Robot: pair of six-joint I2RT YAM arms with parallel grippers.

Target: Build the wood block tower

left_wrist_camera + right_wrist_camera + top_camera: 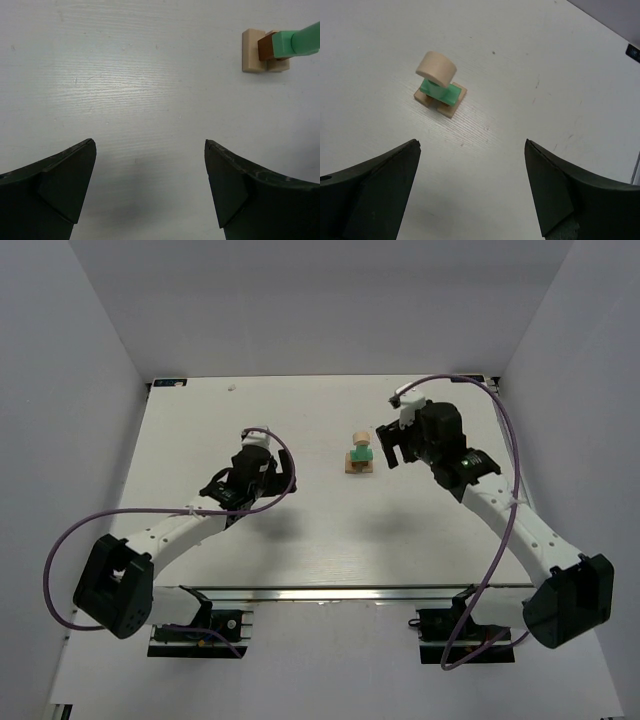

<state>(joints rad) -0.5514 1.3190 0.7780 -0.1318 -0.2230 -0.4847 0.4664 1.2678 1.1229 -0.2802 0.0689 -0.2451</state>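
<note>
- Bench (300, 540): white, wood-grained top carrying the work.
- Left hand (150, 144): jaws spread wide, nothing between them. It stands left of the tower, well apart from it.
- Right hand (472, 144): jaws spread wide, holding nothing. It is near the tower's right side, clear of it.
- Wood block tower (360, 453): upright near mid-bench, between the hands. It has a tan base, brown block and mint green block.
- Tan cylinder (436, 68): topmost piece.

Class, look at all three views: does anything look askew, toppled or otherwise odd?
Nothing stands out. The wood block tower, pale tan base, dark brown block, mint green block, pale tan cylinder on top, stands intact.
</note>
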